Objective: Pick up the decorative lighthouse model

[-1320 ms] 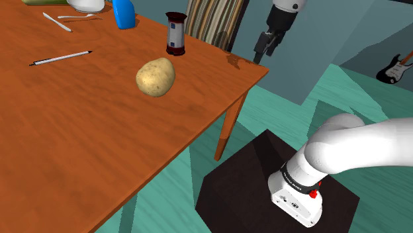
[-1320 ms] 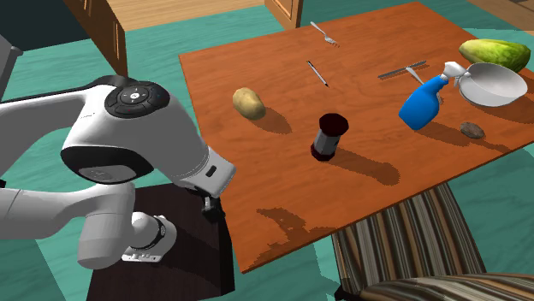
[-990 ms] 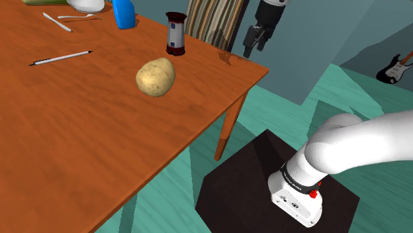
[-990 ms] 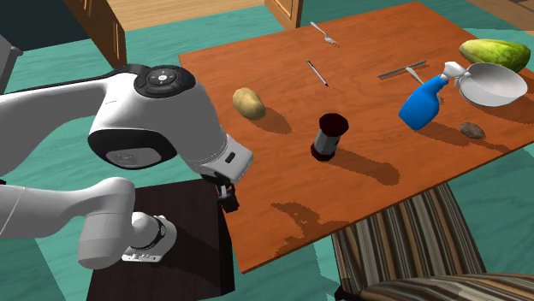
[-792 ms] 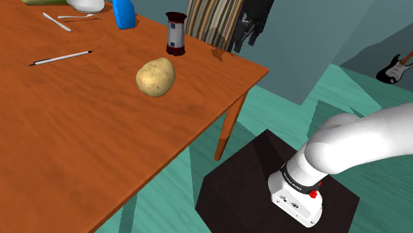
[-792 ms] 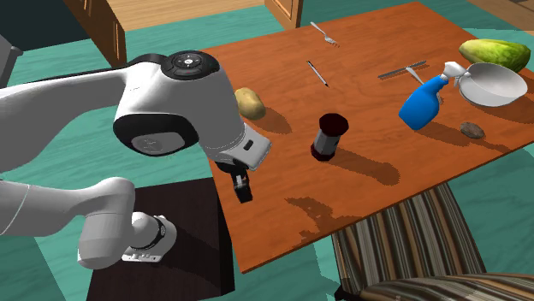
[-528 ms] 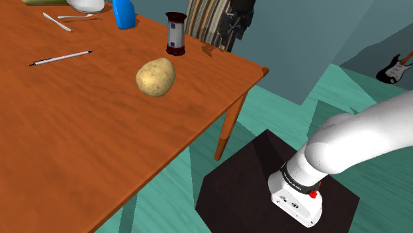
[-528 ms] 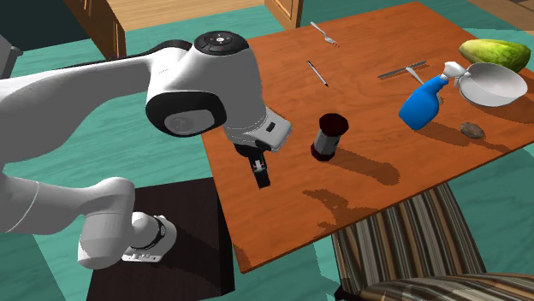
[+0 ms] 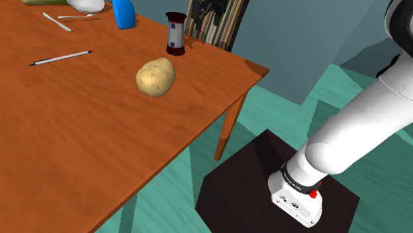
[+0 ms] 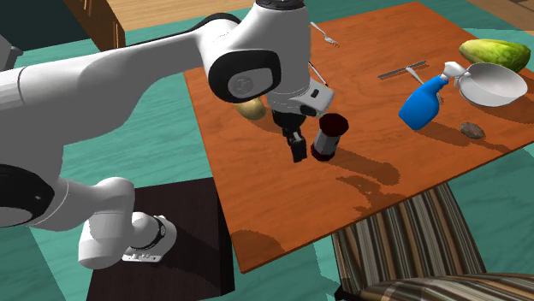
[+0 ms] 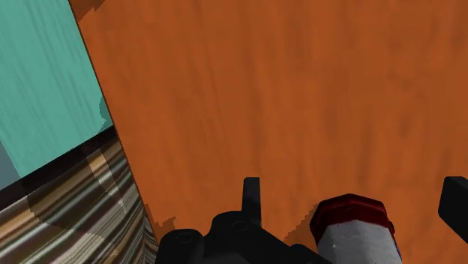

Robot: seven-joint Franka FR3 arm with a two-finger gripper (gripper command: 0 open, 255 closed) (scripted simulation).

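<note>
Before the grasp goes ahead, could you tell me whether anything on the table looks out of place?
Nothing stands out: the lighthouse model stands upright on the table, the potato lies apart, and the open pincer flanks its top without touching.

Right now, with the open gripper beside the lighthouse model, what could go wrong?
1. The lighthouse model stands upright, tall and narrow, and the open gripper hangs close beside it; a finger may clip its dark red cap and tip it.
2. It stands near the table edge by the striped chair, so a toppled model might roll off.
</note>
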